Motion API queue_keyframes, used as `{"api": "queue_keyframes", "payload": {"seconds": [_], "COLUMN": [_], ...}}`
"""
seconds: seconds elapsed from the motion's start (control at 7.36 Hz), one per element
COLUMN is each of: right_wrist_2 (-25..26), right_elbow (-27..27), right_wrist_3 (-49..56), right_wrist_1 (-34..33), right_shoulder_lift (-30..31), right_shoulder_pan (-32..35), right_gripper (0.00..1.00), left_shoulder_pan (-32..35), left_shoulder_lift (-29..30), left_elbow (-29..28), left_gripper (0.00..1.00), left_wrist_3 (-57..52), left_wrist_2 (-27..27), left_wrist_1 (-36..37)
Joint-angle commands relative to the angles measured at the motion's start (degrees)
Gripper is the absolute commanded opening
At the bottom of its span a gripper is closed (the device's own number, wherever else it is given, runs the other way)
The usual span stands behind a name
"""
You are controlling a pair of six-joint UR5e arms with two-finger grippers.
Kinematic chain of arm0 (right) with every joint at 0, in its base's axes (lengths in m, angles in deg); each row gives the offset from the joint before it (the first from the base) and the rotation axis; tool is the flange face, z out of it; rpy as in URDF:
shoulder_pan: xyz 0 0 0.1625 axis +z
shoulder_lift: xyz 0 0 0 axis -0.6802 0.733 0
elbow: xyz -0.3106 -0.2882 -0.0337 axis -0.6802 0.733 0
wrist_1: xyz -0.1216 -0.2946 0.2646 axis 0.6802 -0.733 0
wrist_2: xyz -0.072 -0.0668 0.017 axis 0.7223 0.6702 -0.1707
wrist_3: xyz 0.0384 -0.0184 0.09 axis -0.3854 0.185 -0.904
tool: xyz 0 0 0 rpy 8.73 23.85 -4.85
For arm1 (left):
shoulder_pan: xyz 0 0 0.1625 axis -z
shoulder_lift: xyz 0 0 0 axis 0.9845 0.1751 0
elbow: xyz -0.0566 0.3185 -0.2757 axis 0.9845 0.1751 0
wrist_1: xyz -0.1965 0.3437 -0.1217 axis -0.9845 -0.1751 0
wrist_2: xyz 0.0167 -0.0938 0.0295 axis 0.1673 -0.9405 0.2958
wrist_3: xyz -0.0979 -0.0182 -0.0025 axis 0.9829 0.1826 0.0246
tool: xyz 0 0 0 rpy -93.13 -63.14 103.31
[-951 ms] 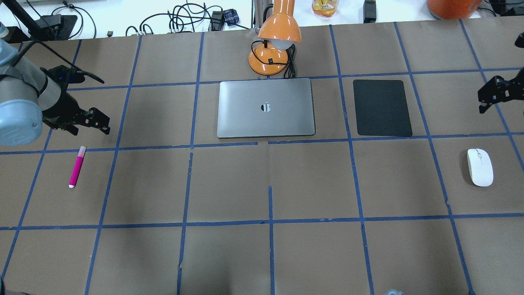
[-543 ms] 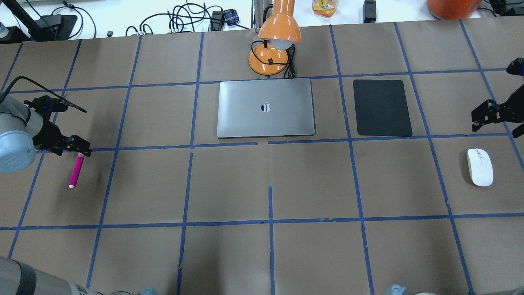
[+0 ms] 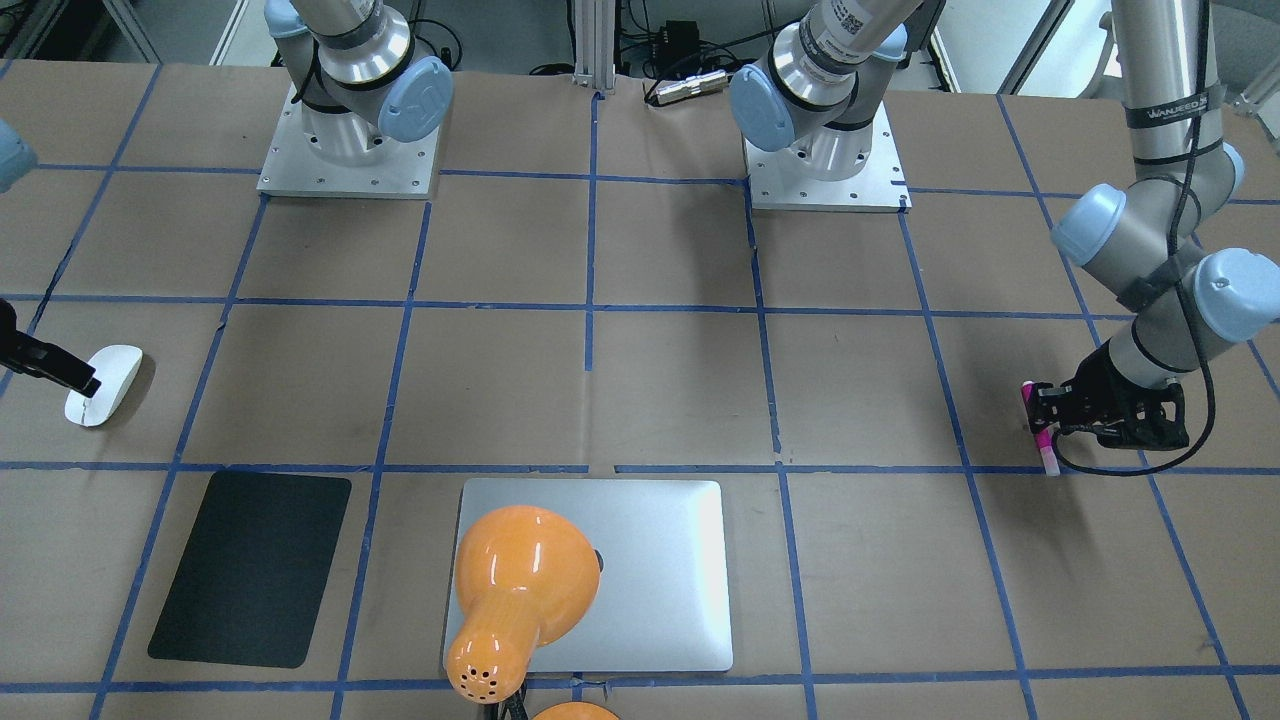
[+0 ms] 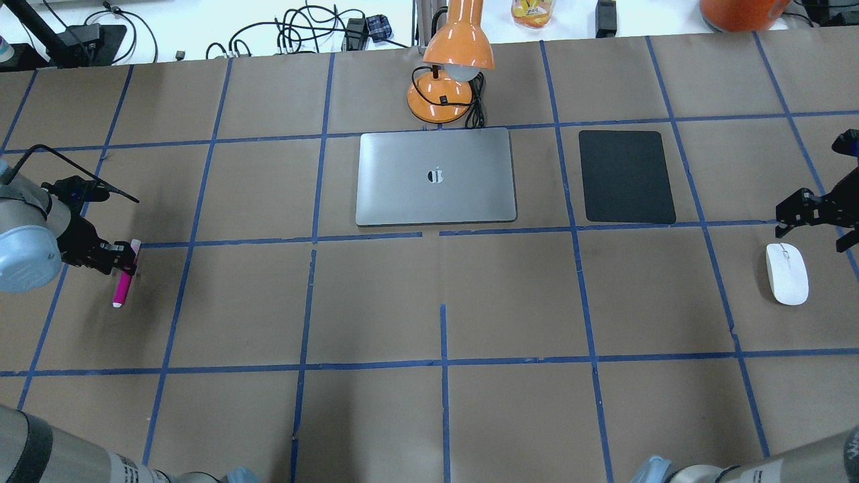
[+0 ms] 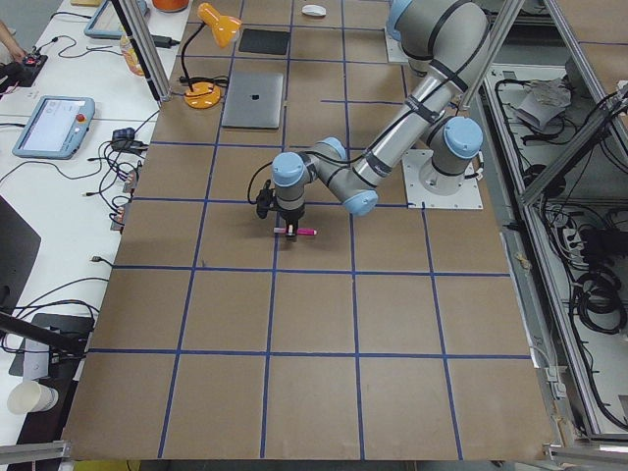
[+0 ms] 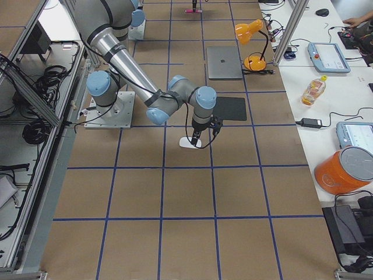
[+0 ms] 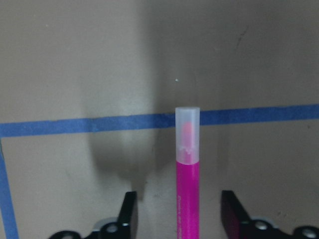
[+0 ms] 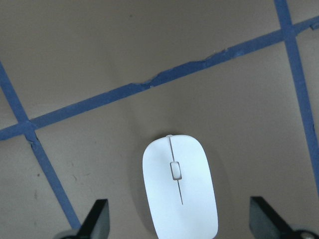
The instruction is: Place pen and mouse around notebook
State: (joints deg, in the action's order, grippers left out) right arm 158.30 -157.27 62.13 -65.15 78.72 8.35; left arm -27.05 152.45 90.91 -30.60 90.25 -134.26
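Observation:
The magenta pen (image 4: pixel 123 283) lies on the brown table at the far left, whitish cap pointing away from the robot. My left gripper (image 4: pixel 122 258) is low over it and open. In the left wrist view the pen (image 7: pixel 188 189) runs between the two fingers (image 7: pixel 128 214) with a gap on each side. The white mouse (image 4: pixel 786 273) rests at the far right. My right gripper (image 4: pixel 812 236) hovers open just behind it, and the mouse (image 8: pixel 179 186) shows centred between the wide-apart fingers (image 8: pixel 97 219). The silver notebook (image 4: pixel 436 178) lies closed at the table's middle back.
An orange desk lamp (image 4: pixel 448 74) stands right behind the notebook, its shade leaning over it in the front-facing view. A black mat (image 4: pixel 626 176) lies to the notebook's right. Blue tape lines grid the table. Cables and boxes sit beyond the far edge.
My left gripper has swung toward the robot and down until its fingers straddle the pen's barrel. My right gripper has moved nearer, lowering toward the mouse. Pen and mouse have not moved.

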Motion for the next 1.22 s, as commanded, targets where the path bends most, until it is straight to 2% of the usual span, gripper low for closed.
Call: {"api": "queue_keyframes", "payload": {"seconds": [0.0,0.41,0.54,0.68,0.95,1.09], "right_wrist_2": [0.63,0.98,0.99,0.99,1.16,1.25], "right_elbow": [-1.23,-2.03,-2.03,-2.03,-2.12,-2.12], "right_wrist_3": [0.58,0.75,0.75,0.84,1.90,1.90], "right_wrist_1": [-0.14,-0.31,-0.31,-2.49,-4.01,-3.92], "right_shoulder_lift": [-1.74,-2.18,-2.71,-3.93,-4.73,-5.08], "right_shoulder_pan": [-0.14,-0.05,-0.05,-0.05,-0.05,-0.14], "right_gripper": [1.00,1.00,1.00,1.00,1.00,1.00], "left_shoulder_pan": [0.05,0.05,0.83,2.14,5.31,7.32], "left_shoulder_lift": [0.23,0.67,-1.25,-2.83,-5.39,-7.14], "left_elbow": [0.11,0.02,-0.68,-1.38,-2.44,-2.44], "left_gripper": [0.00,0.00,0.00,0.00,0.00,0.00], "left_wrist_3": [0.13,0.05,1.35,8.32,15.56,24.65], "left_wrist_2": [-0.15,0.02,0.37,0.38,0.38,-0.32], "left_wrist_1": [-0.04,-0.04,-1.17,-3.62,-8.11,-10.65]}}
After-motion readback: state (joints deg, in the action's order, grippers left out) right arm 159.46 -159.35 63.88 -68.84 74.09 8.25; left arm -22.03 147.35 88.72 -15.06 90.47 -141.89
